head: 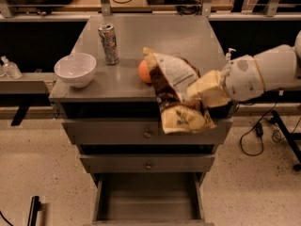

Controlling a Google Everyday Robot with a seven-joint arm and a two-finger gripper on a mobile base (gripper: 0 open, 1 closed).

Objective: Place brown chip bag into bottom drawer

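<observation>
My gripper (200,94) reaches in from the right on a white arm and is shut on the brown chip bag (175,94). The bag, dark brown with cream-yellow panels, hangs over the front edge of the cabinet top, in front of the top drawer. It partly hides the orange ball (145,71) behind it. The bottom drawer (148,197) is pulled open at the foot of the cabinet, a shallow grey tray with nothing in it, directly below and forward of the bag.
A silver drink can (108,43) and a white bowl (75,69) stand on the left of the grey cabinet top (155,32). Two knobbed drawers (147,133) above the open one are closed. Cables and a stand leg lie on the floor at right.
</observation>
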